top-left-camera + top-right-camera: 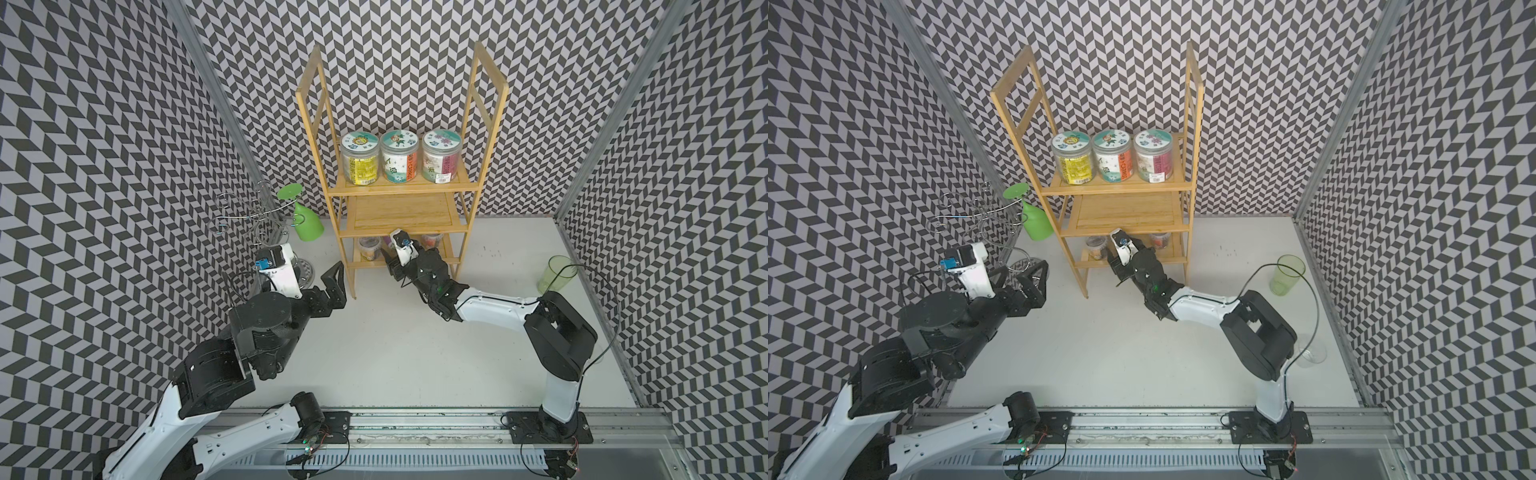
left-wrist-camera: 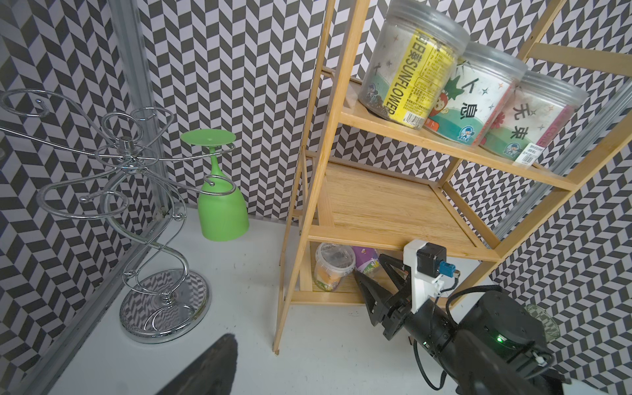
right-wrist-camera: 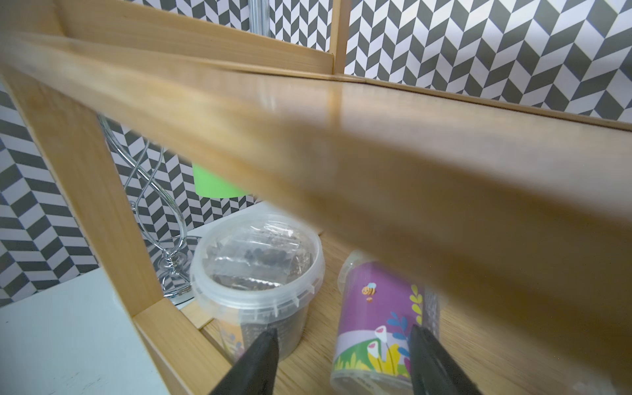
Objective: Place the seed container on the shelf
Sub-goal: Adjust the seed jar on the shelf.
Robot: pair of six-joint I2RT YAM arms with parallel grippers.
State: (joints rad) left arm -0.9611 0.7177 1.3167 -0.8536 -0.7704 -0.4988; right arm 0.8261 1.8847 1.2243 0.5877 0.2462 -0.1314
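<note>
Straddling upright seed container (image 3: 372, 318) on btm tier of shelf (image 3: 307, 154) w/ right gripper (image 3: 342, 330), jaws part-spread, gap showing one side, not clamped; left gripper (image 1: 338, 286) wide open, much farther off.

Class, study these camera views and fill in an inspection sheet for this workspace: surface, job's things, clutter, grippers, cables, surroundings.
Surface: white tabletop; no spills seen.
Job's things: purple-labelled seed container on the bottom tier of the bamboo shelf.
Clutter: three labelled jars on the top tier; clear lidded tub beside the seed container; silver wire stand with an upturned green goblet; green tumbler.
Grippers: right gripper open, fingers either side of the seed container; left gripper open, holding nothing.
Cables: black cable loops off the right arm near the green tumbler.
Surroundings: chevron-patterned walls; metal rail at the front.
</note>
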